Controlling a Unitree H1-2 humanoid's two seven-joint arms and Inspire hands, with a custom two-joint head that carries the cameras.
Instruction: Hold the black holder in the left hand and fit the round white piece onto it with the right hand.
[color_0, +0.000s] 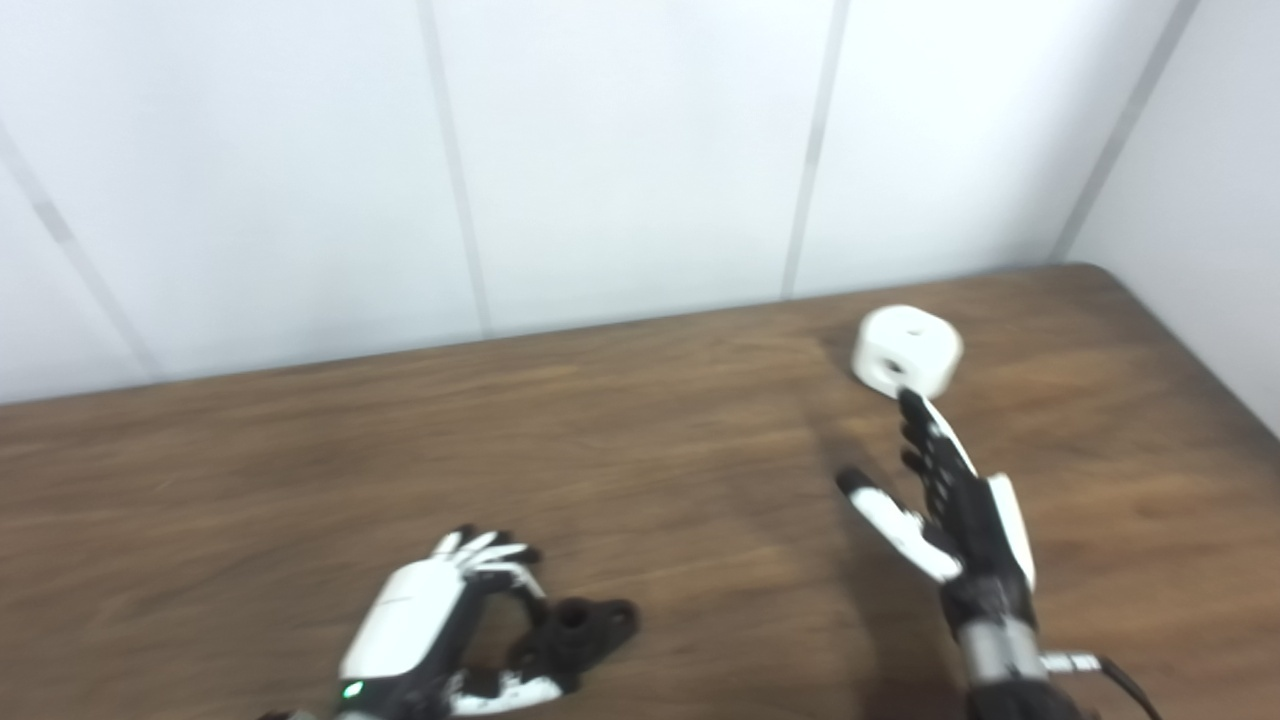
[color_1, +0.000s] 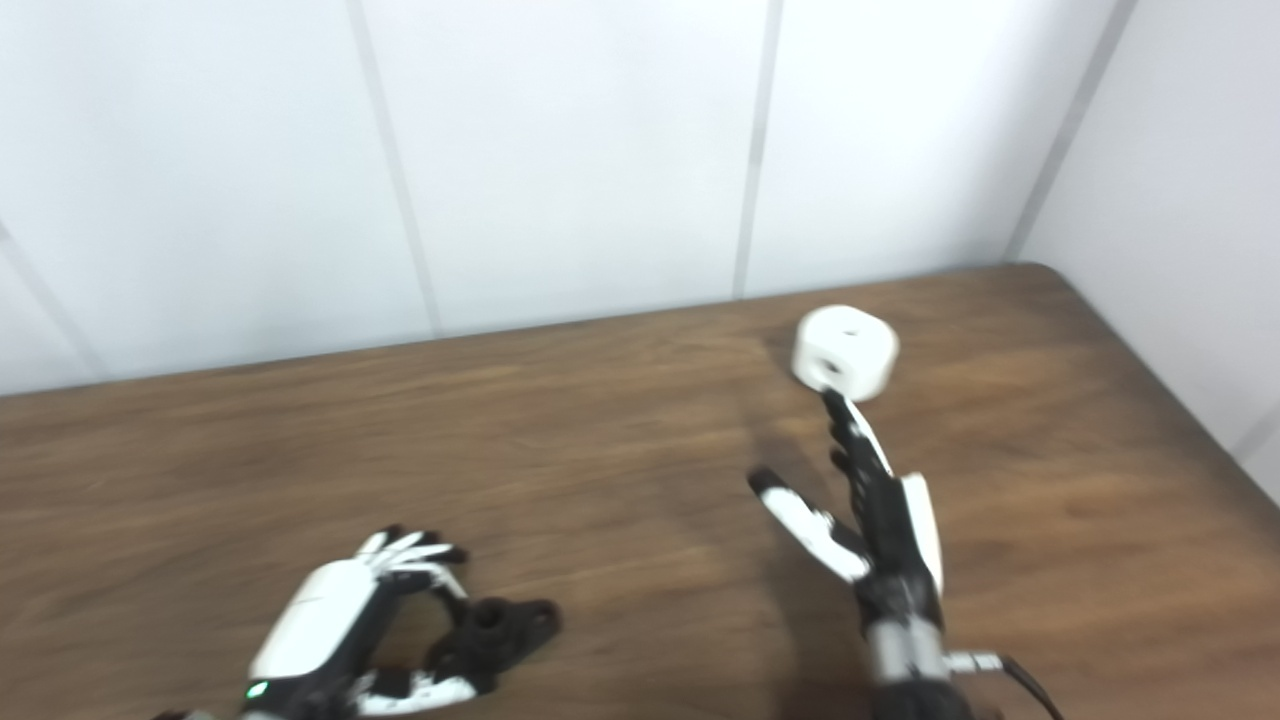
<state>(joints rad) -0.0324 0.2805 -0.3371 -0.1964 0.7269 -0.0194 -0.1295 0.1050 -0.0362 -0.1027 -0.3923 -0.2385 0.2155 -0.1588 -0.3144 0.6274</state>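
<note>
The black holder lies low on the wooden table near the front edge. My left hand curls around its left end, fingers above and thumb below, pinching it. The round white piece stands at the back right of the table, with a small hole on top and one in its side. My right hand is open, with its fingers stretched straight toward the white piece and the thumb spread to the left. Its fingertips reach the piece's near edge; I cannot tell whether they touch it.
A white panelled wall runs along the table's far edge and turns the corner at the right. The table's right edge slants close to the white piece. A cable trails from my right wrist.
</note>
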